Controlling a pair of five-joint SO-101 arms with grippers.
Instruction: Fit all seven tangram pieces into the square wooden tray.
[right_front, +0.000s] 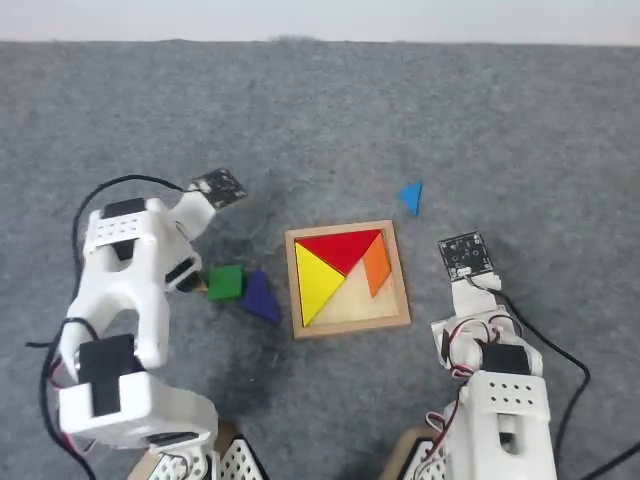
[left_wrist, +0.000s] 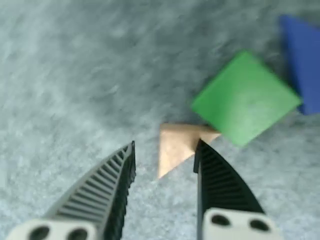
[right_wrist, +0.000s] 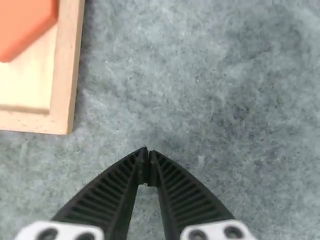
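Observation:
The square wooden tray (right_front: 350, 327) lies mid-table and holds a red triangle (right_front: 340, 246), a yellow triangle (right_front: 316, 281) and an orange piece (right_front: 376, 268). Left of it lie a green square (right_front: 224, 283) and a dark blue triangle (right_front: 260, 297). A small blue triangle (right_front: 411, 196) rests beyond the tray. My left gripper (left_wrist: 165, 146) is open low over the mat, its fingers on either side of a tan triangle (left_wrist: 176, 148) that touches the green square (left_wrist: 245, 97). My right gripper (right_wrist: 146, 153) is shut on nothing, just off the tray's corner (right_wrist: 64, 75).
Grey felt mat covers the table. The left arm (right_front: 130, 290) stands over the pieces left of the tray, and the right arm (right_front: 495, 370) stands at the near right. Open mat lies behind and in front of the tray.

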